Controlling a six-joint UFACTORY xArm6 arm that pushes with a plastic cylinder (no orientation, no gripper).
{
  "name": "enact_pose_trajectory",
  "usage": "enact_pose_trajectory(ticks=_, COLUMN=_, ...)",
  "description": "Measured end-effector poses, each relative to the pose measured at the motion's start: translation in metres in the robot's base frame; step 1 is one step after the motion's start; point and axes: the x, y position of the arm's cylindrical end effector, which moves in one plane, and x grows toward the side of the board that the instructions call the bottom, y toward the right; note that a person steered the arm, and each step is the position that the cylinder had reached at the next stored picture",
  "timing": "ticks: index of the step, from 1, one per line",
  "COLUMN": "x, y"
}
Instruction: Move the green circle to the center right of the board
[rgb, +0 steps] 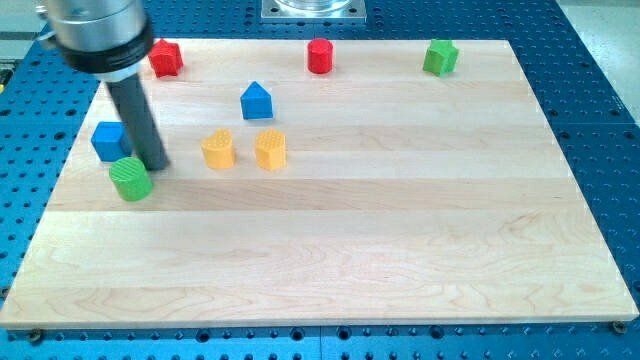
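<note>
Near the board's (330, 290) left edge, my tip (158, 166) rests just beside the green circle (131, 178), at its upper right, with the blue block (109, 140) behind. Being a bare rod, it grips nothing; pushing rightward likely requires rounding to the circle's left.

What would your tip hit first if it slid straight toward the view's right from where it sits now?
My tip sits just right of the green circle. Heading right, it would likely meet the nearer yellow block first, perhaps only grazing its lower edge; depth is unclear.
</note>
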Motion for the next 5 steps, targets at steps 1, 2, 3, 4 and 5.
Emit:
enact_pose_trajectory(ticks=1, x=0.018, y=-0.025)
enact_pose_trajectory(ticks=2, x=0.035, y=-0.035)
enact_pose_trajectory(ticks=3, x=0.045, y=-0.055)
enact_pose_trajectory(ticks=4, x=0.049, y=-0.056)
enact_pose_trajectory(ticks=5, x=0.046, y=0.035)
